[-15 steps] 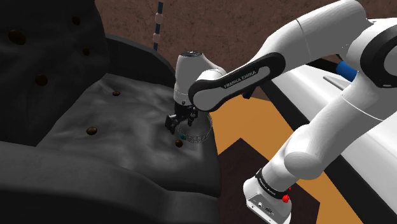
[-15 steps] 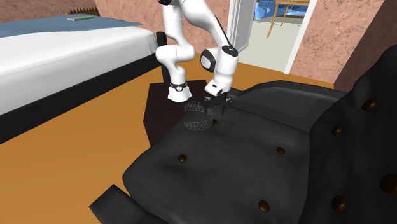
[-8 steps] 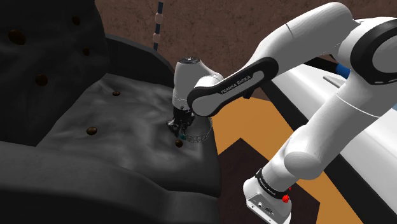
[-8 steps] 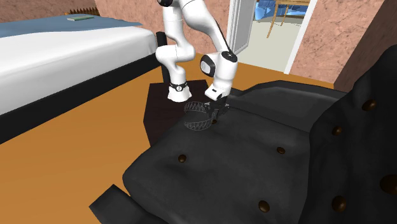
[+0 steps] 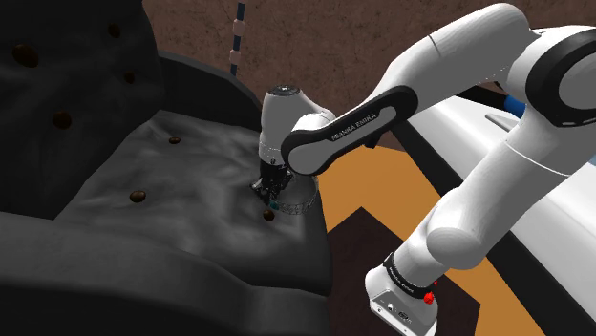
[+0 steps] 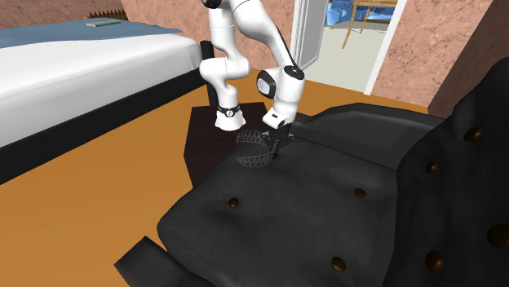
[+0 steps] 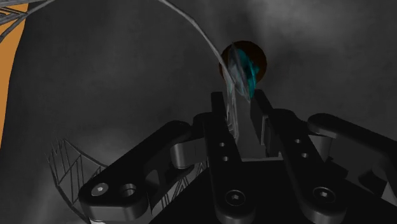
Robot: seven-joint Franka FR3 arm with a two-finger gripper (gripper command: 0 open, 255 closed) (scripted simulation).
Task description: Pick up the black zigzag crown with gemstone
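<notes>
Spreading across the shoulder view's left and near side, the dark buttoned sofa [image 5: 143, 229] is the biggest thing here, and the crown [image 5: 300, 203] rests on the right end of its seat in that view, close to the edge above the orange floor [image 6: 98, 187]. Next in size, the white arm [image 5: 458, 124] reaches down from the right and stands its wrist almost upright over that spot. The black gripper [image 5: 271, 191] is at seat level, and in the wrist view its fingers [image 7: 222, 118] are drawn close together with the crown's thin upright band between them, but a gap still shows beside the band, so it looks part-closed rather than clenched. The crown itself is a hollow ring of fine wire-like zigzag points on a narrow band, so it is probably very light but easy to bend or let swivel, and a smooth thin edge may slip. A firm, gentle pinch across the band low down, where the fingers now sit, seems the sound hold. A teal gemstone [image 7: 245, 73] is set on the band just beyond the fingertips and is best left untouched. Behind it shows a brown button [image 7: 259, 58] of the seat.
</notes>
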